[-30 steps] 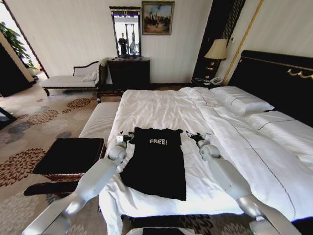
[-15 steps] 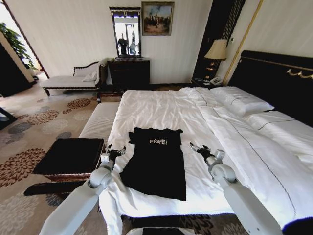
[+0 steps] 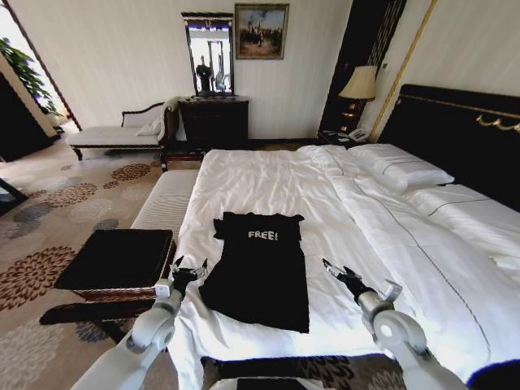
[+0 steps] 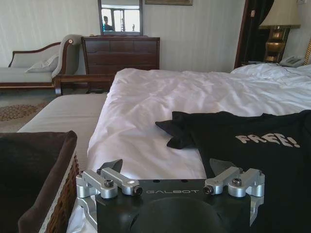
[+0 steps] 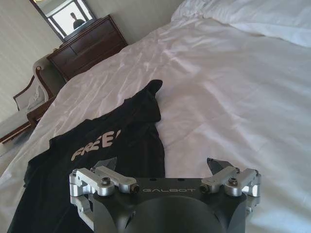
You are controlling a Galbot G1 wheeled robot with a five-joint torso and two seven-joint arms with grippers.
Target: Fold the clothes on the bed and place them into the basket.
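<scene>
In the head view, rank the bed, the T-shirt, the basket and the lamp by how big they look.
1. the bed
2. the T-shirt and the basket look about alike
3. the lamp; it stands farther off, so its true size is unsure

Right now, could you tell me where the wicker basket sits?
In the head view, the wicker basket stands on a bench at the robot's left, beside the bed, close to the left pincer.

pale striped walls enclose the room. a dark wooden dresser (image 3: 214, 122) stands against the far wall under a tall mirror (image 3: 209, 54), beside a framed painting (image 3: 262, 29). a chaise (image 3: 122, 130) sits to its left; an unlit lamp (image 3: 360, 83) stands right. floral patterned carpet (image 3: 57, 203) covers the floor.
</scene>
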